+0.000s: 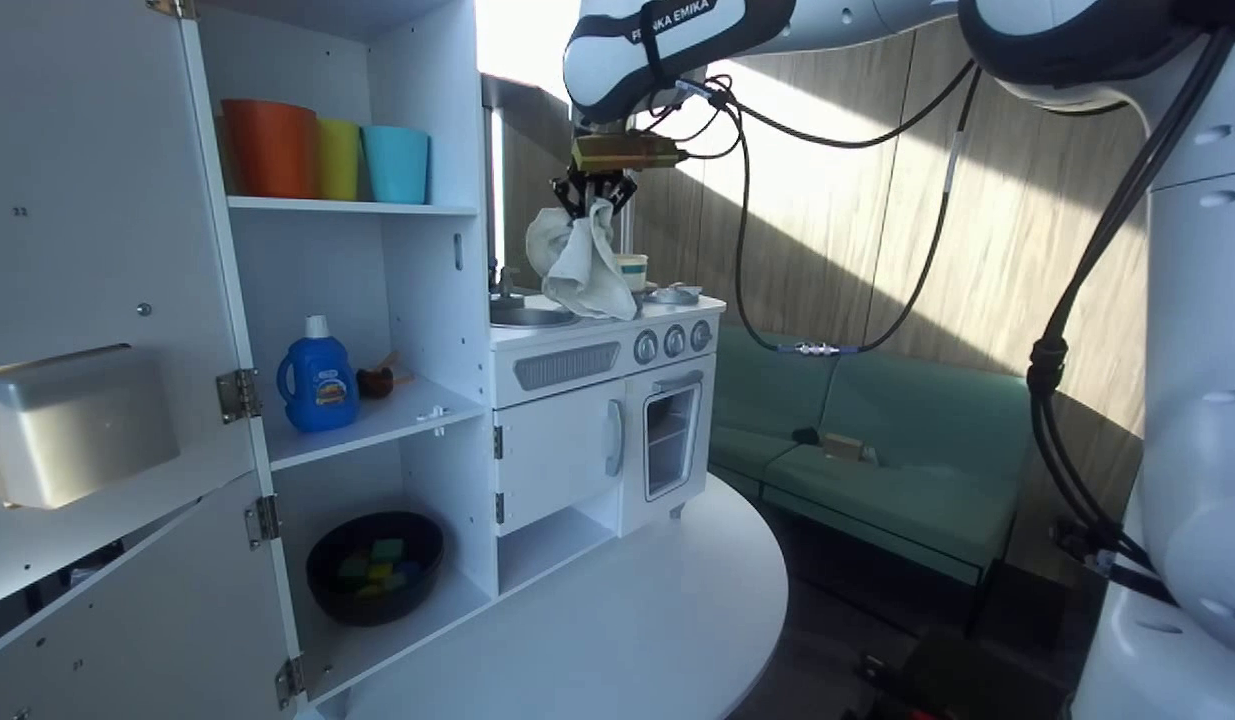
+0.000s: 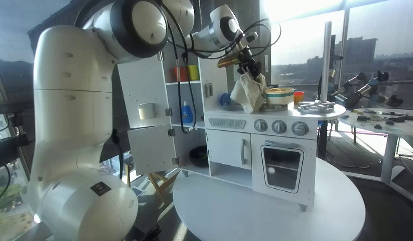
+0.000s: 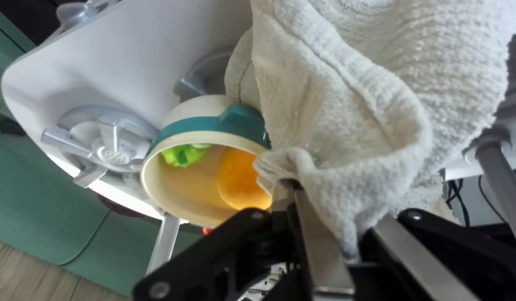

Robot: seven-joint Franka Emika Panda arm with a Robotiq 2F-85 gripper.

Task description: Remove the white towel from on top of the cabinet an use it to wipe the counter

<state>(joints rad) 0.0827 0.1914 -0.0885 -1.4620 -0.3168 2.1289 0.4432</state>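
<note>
The gripper [image 1: 594, 198] holds the white towel [image 1: 585, 265] — its fingers [image 3: 322, 251] pinch a bunched-up bit of the cloth. The rest hangs down in loose folds above the counter [image 3: 149, 46] of the toy kitchen [image 2: 226, 147]. The towel's low end is near the counter's front edge, but I cannot tell if it touches.

Just beside the towel, a cream pot with a teal stripe [image 2: 278, 99] sits on a toy burner [image 2: 275, 107]. Inside the pot are a round orange thing [image 3: 241, 179] and something bright green [image 3: 182, 154]. The grey sink [image 1: 532, 318] is on the towel's other side.

Next to the toy kitchen stands the tall white cabinet [image 1: 427, 90], with its doors [image 1: 87, 230] swung wide. It has orange [image 1: 272, 150], yellow [image 1: 337, 160] and blue cups [image 1: 397, 165] up top, a blue bottle [image 1: 322, 385] in the middle — and a black bowl [image 1: 392, 605] at the bottom.
</note>
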